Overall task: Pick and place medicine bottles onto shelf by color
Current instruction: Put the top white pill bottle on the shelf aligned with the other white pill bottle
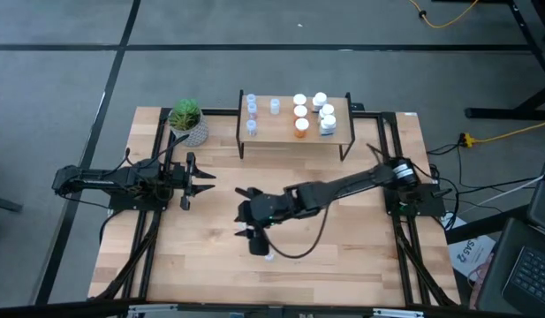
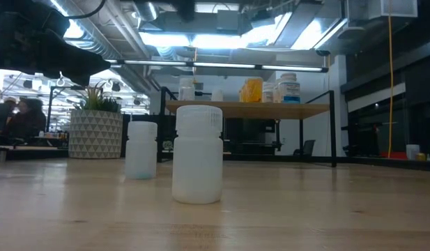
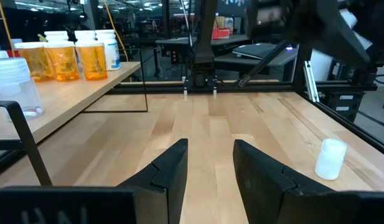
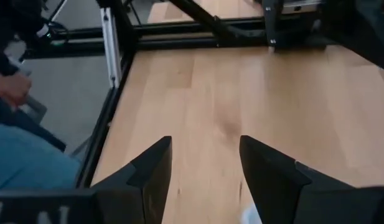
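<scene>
Broadly, the wooden table [image 1: 343, 256] carries the shelf [image 1: 281, 132] at its far edge, already bearing sorted medicine bottles [image 1: 300, 111]. Mid-table, the right gripper [image 4: 204, 174] hangs with jaws released above a white bottle [image 1: 268, 257]; the left gripper [image 3: 210, 171] waits parted, empty.

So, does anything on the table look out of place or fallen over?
Nothing is tipped or spilled. Two white bottles stand upright on the tabletop, not on the shelf with the others. The right gripper hangs open beside them.
</scene>
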You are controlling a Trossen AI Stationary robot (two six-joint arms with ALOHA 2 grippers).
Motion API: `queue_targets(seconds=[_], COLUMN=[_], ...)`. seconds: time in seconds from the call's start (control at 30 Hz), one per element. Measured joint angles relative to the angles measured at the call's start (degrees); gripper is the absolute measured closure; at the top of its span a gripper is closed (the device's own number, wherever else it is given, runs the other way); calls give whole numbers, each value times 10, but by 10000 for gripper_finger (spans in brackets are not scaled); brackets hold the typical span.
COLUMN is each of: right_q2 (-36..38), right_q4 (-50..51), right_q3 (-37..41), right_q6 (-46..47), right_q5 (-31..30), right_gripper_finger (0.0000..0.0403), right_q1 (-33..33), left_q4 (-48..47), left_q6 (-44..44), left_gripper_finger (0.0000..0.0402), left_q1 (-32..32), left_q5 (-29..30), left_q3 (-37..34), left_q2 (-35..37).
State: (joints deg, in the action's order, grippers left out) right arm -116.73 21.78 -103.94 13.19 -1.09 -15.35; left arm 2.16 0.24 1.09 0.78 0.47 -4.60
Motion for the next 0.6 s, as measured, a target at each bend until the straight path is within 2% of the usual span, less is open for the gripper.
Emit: queue_targets(seconds=[0.17, 0.3, 0.6], right_q2=[-46, -64, -70], right_q4=[-18, -18, 38], right_q3=[-24, -31, -31], right_q6=[-3, -17, -15], right_q5=[2, 33, 37], right_gripper_finger=[212, 204, 115], right_q1=[3, 3, 3], left_q4=[0, 0, 0], left_q6=[0, 0, 0], left_gripper_finger=[280, 280, 280], left_q1=[0, 0, 0], left_q5=[0, 0, 0], left_q3=[0, 0, 0], left_q2=[0, 0, 0])
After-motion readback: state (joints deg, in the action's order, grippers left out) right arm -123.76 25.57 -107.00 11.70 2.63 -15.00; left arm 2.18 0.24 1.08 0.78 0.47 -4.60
